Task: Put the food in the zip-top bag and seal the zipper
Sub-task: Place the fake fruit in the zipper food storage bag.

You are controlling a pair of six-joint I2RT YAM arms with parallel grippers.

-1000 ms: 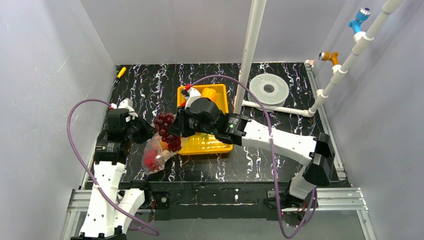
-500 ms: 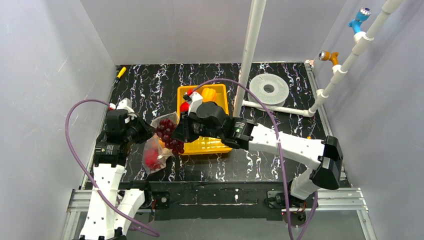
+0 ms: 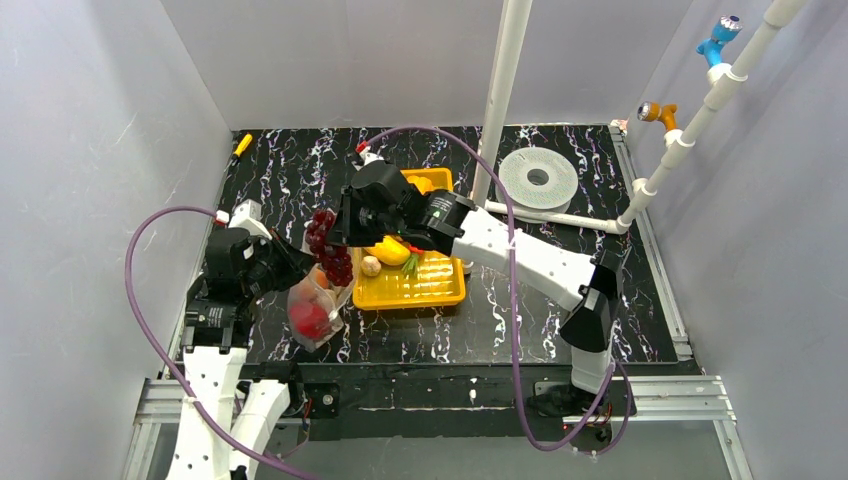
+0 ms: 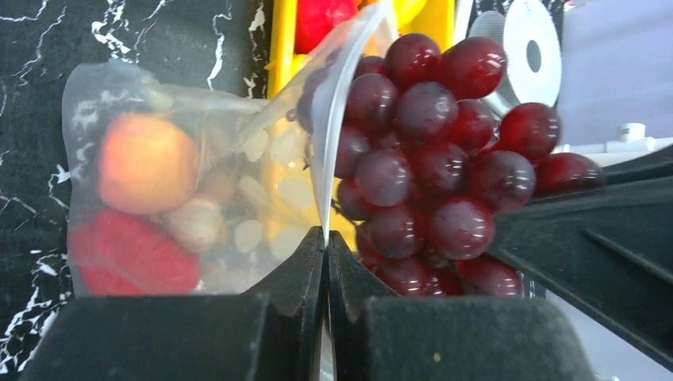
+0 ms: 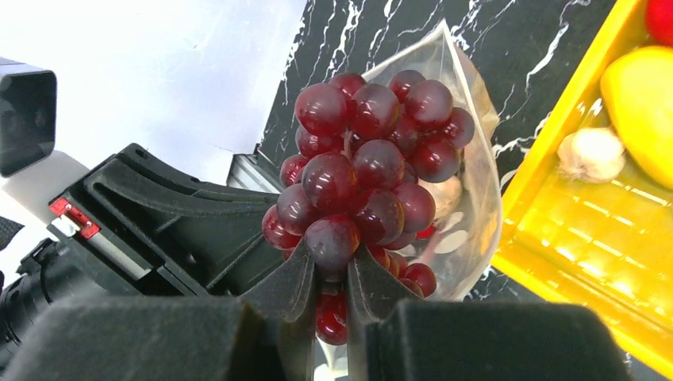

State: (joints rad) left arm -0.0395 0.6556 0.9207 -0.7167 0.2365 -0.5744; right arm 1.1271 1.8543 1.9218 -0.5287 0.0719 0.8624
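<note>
The zip-top bag (image 4: 198, 182), clear and crinkly, stands with its mouth up between the arms. Inside it lie an orange fruit (image 4: 147, 163), a red one (image 4: 131, 254) and a tan piece (image 4: 190, 225). My left gripper (image 4: 326, 238) is shut on the bag's mouth edge, where the zipper (image 4: 321, 159) runs as a pale strip. A bunch of purple grapes (image 5: 365, 167) hangs just above and beside that mouth, with my right gripper (image 5: 332, 262) shut on the bunch. In the top view the grapes (image 3: 328, 248) hang over the bag (image 3: 315, 310).
The yellow tray (image 3: 440, 290) lies right of the bag and holds a yellow fruit (image 5: 643, 103), a tan garlic-like piece (image 5: 591, 155) and an orange item (image 3: 420, 183). A white pole (image 3: 505, 90) rises behind the tray. A grey disc (image 3: 538, 177) lies at the back right.
My right arm has swung back and to the left, uncovering the tray, and the grapes have shifted a little over the bag's mouth. The left gripper keeps its hold on the bag.
</note>
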